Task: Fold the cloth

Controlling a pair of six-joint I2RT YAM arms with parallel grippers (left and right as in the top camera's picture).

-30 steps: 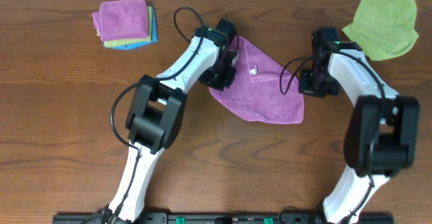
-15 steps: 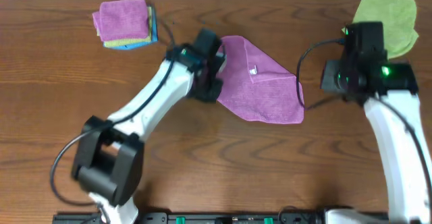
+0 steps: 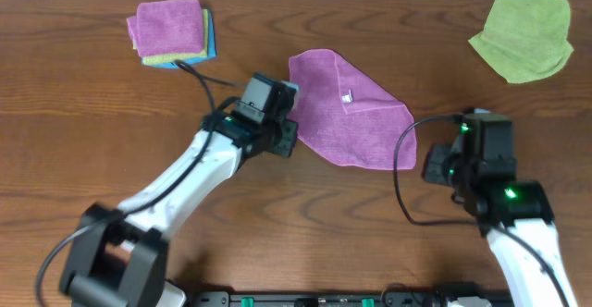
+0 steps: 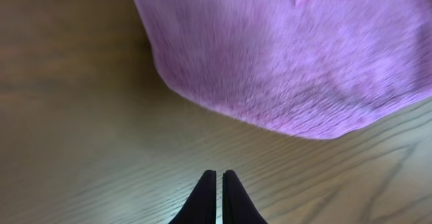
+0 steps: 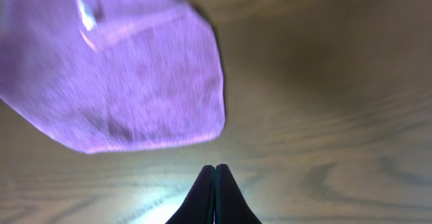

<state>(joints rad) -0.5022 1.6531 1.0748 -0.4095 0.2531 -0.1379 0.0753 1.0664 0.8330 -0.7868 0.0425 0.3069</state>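
Observation:
The purple-magenta cloth (image 3: 350, 115) lies folded in the middle of the table, with its white tag (image 3: 349, 97) on top. It also shows in the left wrist view (image 4: 283, 55) and the right wrist view (image 5: 121, 82). My left gripper (image 3: 282, 139) is shut and empty, just off the cloth's left edge; its tips (image 4: 219, 177) are over bare wood. My right gripper (image 3: 435, 166) is shut and empty, a little to the right of and nearer than the cloth's right corner; its tips (image 5: 214, 170) are over bare wood.
A lime-green cloth (image 3: 523, 34) lies crumpled at the far right. A stack of folded cloths with a purple one on top (image 3: 169, 28) sits at the far left. The table's far edge runs along the top.
Both arms have drawn back from the cloth's edges toward the near side of the table. The cloth stays where it lay, with neither gripper touching it.

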